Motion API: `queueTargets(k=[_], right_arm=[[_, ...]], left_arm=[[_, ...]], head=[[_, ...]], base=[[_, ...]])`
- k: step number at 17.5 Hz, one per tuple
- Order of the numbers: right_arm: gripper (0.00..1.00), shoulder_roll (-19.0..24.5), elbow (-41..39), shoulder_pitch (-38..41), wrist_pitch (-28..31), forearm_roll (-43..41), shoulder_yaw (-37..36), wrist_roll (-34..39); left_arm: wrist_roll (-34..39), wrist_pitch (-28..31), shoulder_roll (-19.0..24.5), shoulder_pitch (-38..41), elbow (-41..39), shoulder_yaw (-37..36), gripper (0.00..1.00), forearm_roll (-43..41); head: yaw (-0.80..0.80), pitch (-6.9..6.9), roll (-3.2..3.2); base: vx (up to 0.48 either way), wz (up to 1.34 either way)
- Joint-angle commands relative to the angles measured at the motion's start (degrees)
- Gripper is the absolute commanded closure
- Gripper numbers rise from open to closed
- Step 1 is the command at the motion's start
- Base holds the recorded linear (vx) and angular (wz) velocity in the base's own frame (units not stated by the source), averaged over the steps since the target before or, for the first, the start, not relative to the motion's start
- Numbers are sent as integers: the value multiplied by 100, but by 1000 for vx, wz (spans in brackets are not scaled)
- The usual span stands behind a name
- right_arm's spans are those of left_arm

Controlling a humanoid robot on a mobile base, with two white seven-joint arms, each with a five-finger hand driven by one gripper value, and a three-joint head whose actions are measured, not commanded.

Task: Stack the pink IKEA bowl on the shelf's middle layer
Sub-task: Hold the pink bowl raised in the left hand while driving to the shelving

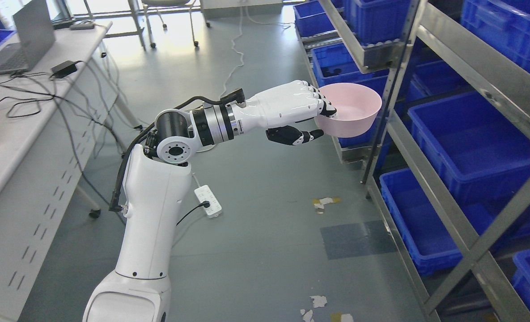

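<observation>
Where the shelf [448, 188] stands, pink bowl [352, 109] in left hand [291, 112].

Grey floor [265, 232], white desk [19, 179], blue-binned metal racks [461, 134]

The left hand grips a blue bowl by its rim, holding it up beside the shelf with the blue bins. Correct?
Not quite. The bowl is pink, not blue, as the head view shows. The left hand does grip its rim, beside the shelf with blue bins.
</observation>
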Motion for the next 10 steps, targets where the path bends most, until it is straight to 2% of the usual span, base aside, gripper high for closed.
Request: queueTargets(k=[1, 5, 10], right_arm=[[0, -100, -100, 26, -1, 0, 0, -1], [0, -100, -100, 26, -1, 0, 0, -1], [0, -100, -100, 18, -1, 0, 0, -1]], left_arm=[[114, 0, 100, -26, -68, -194, 95, 162], [122, 0, 100, -78, -68, -238, 95, 277], [96, 17, 100, -956, -24, -98, 95, 277]], head=[[0, 0, 0], [0, 0, 0], [0, 0, 0]], base=[[74, -817], [68, -1134], [38, -1301]])
